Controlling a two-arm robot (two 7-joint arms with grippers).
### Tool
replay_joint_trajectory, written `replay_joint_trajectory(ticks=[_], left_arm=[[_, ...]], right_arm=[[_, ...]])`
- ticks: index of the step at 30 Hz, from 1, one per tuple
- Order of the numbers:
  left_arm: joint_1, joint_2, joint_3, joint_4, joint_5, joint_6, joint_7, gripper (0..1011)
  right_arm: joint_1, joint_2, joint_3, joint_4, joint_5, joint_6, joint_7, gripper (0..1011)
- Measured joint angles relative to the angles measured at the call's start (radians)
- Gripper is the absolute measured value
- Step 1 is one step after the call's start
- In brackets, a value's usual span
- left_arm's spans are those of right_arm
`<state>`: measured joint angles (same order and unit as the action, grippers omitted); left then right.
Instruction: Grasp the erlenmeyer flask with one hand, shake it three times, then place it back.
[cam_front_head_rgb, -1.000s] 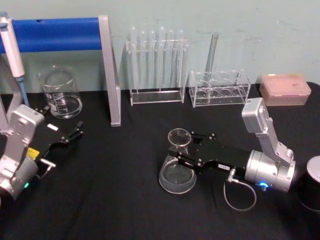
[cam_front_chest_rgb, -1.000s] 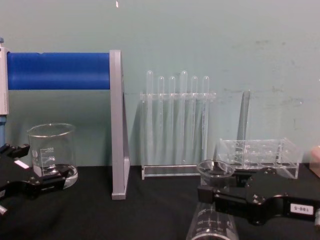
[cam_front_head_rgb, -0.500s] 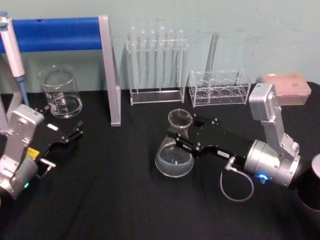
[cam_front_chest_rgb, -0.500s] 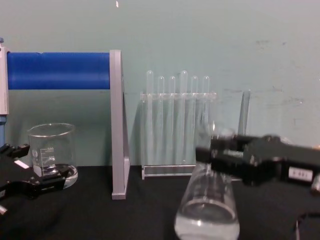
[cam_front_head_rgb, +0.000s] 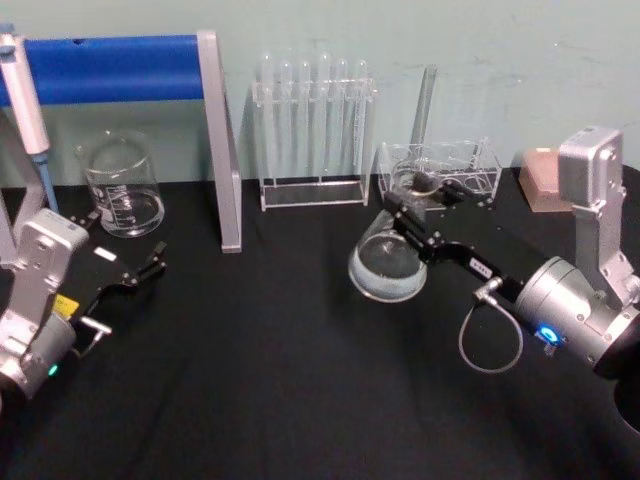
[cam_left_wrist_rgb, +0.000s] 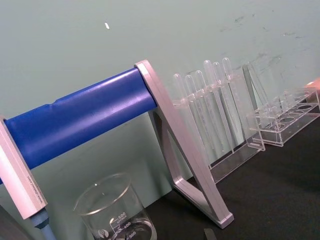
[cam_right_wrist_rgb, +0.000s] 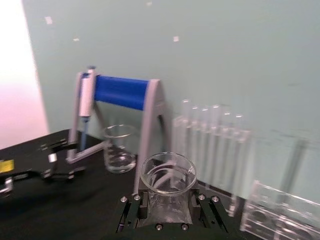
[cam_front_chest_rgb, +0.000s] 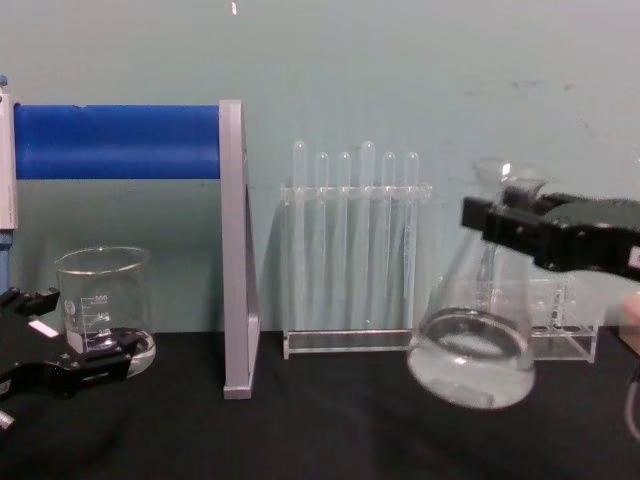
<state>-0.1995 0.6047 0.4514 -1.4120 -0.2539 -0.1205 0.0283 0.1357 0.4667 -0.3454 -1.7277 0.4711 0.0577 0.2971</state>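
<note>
The erlenmeyer flask (cam_front_head_rgb: 387, 264), clear glass with a wide round base, hangs tilted above the black table (cam_front_head_rgb: 260, 380), its base swung toward my left. My right gripper (cam_front_head_rgb: 416, 199) is shut on its narrow neck just under the flared rim. In the chest view the flask (cam_front_chest_rgb: 474, 352) is off the table in front of the low clear rack, with the right gripper (cam_front_chest_rgb: 502, 224) clamped at the neck. The right wrist view looks down on the flask's rim (cam_right_wrist_rgb: 167, 173) between the fingers (cam_right_wrist_rgb: 131, 206). My left gripper (cam_front_head_rgb: 150, 263) rests open at the left near the beaker.
A glass beaker (cam_front_head_rgb: 122, 187) stands at the back left beside a blue-barred stand (cam_front_head_rgb: 215, 140). A test tube rack (cam_front_head_rgb: 312, 135) and a low clear rack (cam_front_head_rgb: 455, 178) line the back wall. A pink box (cam_front_head_rgb: 538, 178) sits at the far right.
My right gripper has lifted the flask off the table, carried it up, back and to the right, and tilted it. The left arm has not moved.
</note>
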Motion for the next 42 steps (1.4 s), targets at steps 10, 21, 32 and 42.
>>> replay_joint_trajectory(ticks=[10,21,32,42], left_arm=[[0.0,0.0,0.0,0.0,0.0,0.0,0.0,1001],[0.0,0.0,0.0,0.0,0.0,0.0,0.0,1001],[0.0,0.0,0.0,0.0,0.0,0.0,0.0,1001],[0.0,0.0,0.0,0.0,0.0,0.0,0.0,1001]], right_arm=[[-0.061,-0.045,0.054,-0.057,-0.065,0.042,-0.142,456],[-0.078,-0.068,0.076,-0.066,-0.105,0.071,-0.166,456],[-0.04,-0.093,0.054,-0.035,-0.131,0.077,-0.095,456],[0.051,-0.116,-0.053,0.034,-0.135,0.059,0.074,456]])
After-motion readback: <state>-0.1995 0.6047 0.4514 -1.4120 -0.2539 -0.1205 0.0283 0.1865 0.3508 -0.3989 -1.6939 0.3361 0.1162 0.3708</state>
